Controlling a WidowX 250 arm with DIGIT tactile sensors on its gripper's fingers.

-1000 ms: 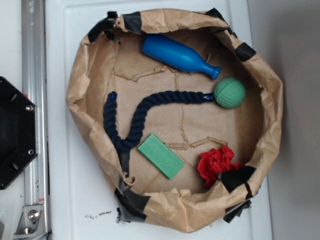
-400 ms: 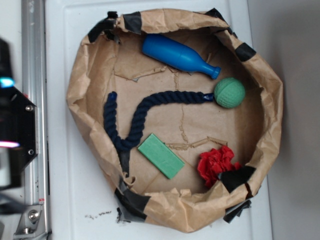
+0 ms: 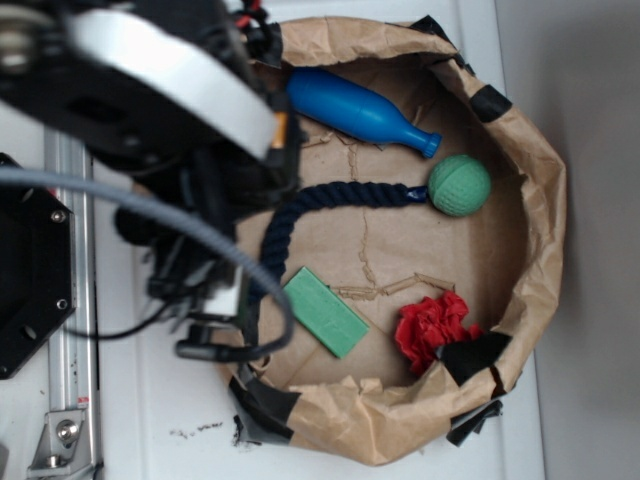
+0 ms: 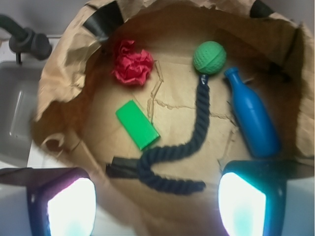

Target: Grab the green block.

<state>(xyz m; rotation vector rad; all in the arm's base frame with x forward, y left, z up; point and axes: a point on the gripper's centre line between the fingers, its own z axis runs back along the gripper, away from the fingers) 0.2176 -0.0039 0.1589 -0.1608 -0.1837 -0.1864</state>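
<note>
Your gripper [image 4: 156,204] hangs with jaws spread wide and nothing between them, high over the near edge of the paper-lined basket [image 3: 540,200]. The green block [image 4: 137,124] lies flat on the paper floor ahead and a little left of the fingers, just beside the dark rope [image 4: 197,135]. Its long axis runs diagonally across the wrist view, so you will likely need a wrist turn before descending.

white table [image 3: 150,420] | brown paper nest [image 3: 540,200] on it | green block [image 3: 325,312] inside
</note>
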